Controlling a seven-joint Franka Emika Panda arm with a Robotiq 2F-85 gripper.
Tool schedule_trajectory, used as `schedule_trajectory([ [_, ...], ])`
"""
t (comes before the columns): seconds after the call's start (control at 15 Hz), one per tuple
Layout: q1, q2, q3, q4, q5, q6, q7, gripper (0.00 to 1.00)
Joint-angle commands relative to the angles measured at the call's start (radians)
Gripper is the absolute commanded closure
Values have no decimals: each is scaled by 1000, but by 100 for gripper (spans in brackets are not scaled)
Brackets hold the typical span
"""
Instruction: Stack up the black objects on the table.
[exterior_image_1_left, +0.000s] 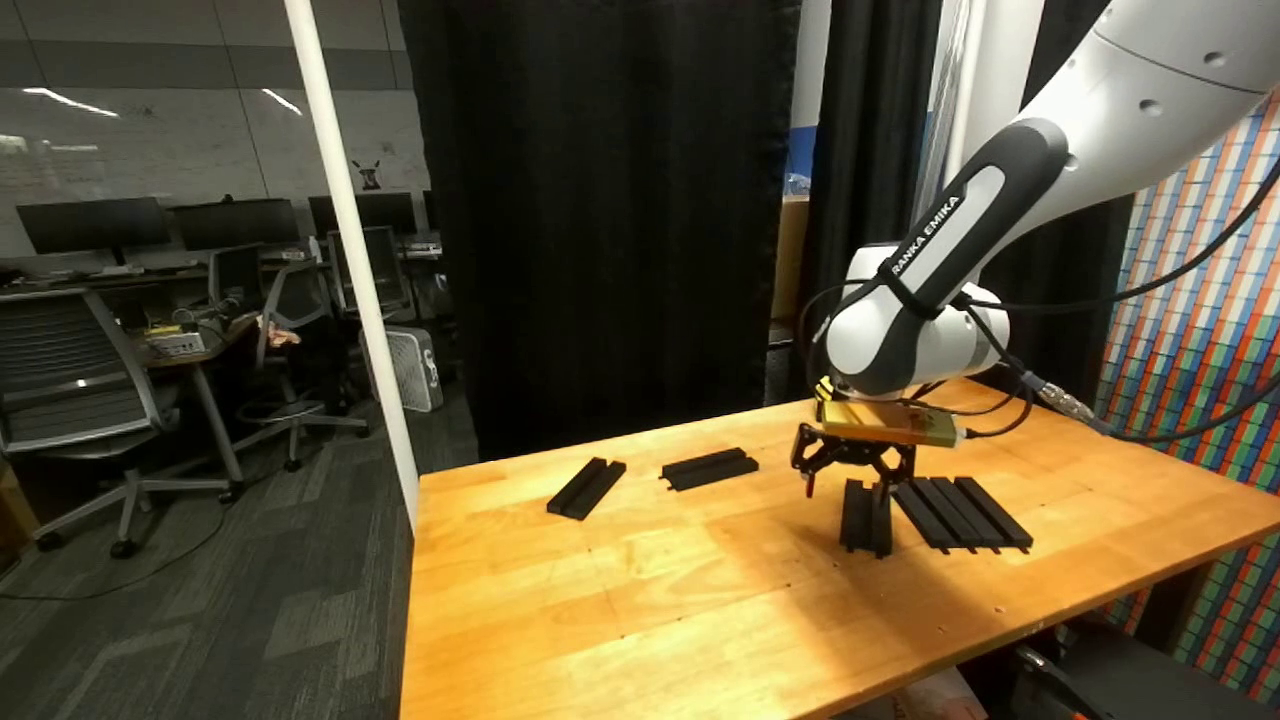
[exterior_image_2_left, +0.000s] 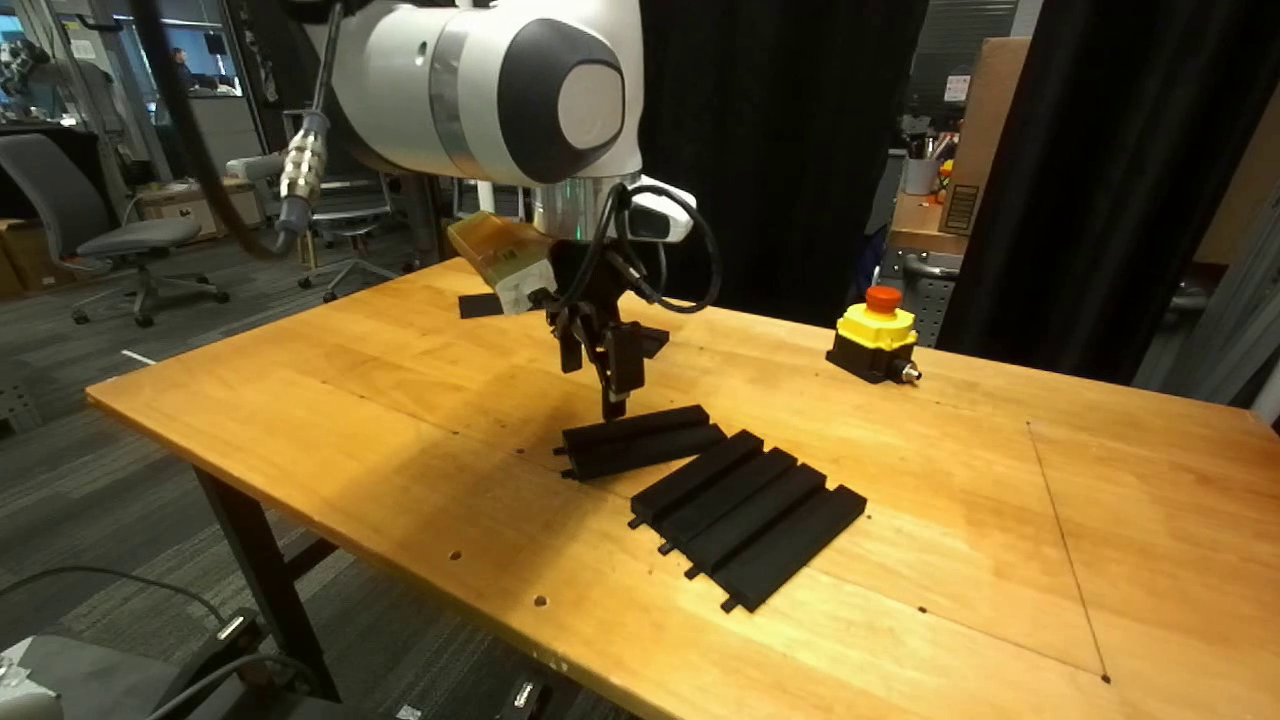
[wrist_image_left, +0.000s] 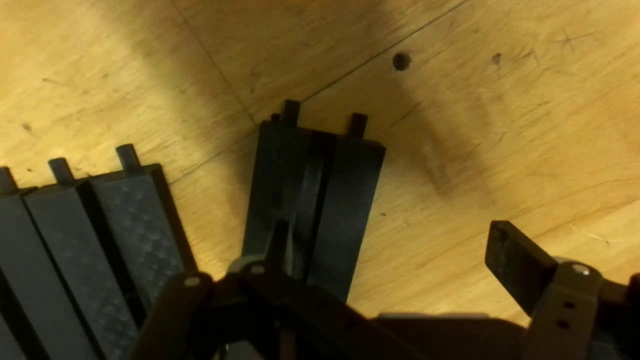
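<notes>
Wrist view: the gripper (wrist_image_left: 390, 237) is spread wide and pinches nothing. One finger (wrist_image_left: 276, 245) overlaps a grooved black piece (wrist_image_left: 340, 200); the opposite finger (wrist_image_left: 520, 265) stands over the wooden tabletop (wrist_image_left: 525, 125). Contact between finger and piece cannot be confirmed.

Location: in both exterior views the grooved black piece lies on the tabletop, just beside a four-ribbed black row (exterior_image_2_left: 750, 520). In an exterior view, a slanted black piece (exterior_image_1_left: 587, 488) and a crosswise black piece (exterior_image_1_left: 710, 468) lie well apart from these. A short extra stub (wrist_image_left: 275, 118) beside the pegs (wrist_image_left: 357, 125) might mean a second layer under the grooved black piece; not verifiable.

Principal hazard, as judged: misalignment. The jaws do not straddle the piece. Lowering from here would probably drive one finger onto its upper face, tilting it or stalling the descent; closing low would likely drag it sideways along the wood.

Secondary hazard: tight clearance. A correction toward the black row would bring the near finger into the narrow gap, where it could knock the row's end rib and spread the group.

Third hazard: seating. Ribs and projecting pegs may keep a piece set on another from lying level if it arrives turned; the two outlying pieces point different ways, so each would likely need its own approach angle.
</notes>
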Motion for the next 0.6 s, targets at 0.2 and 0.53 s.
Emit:
schedule_trajectory([
  [0.2,9,51,-43,-9,7,75,97,0],
  [0.53,8,73,-71,-6,14,89,107,0],
])
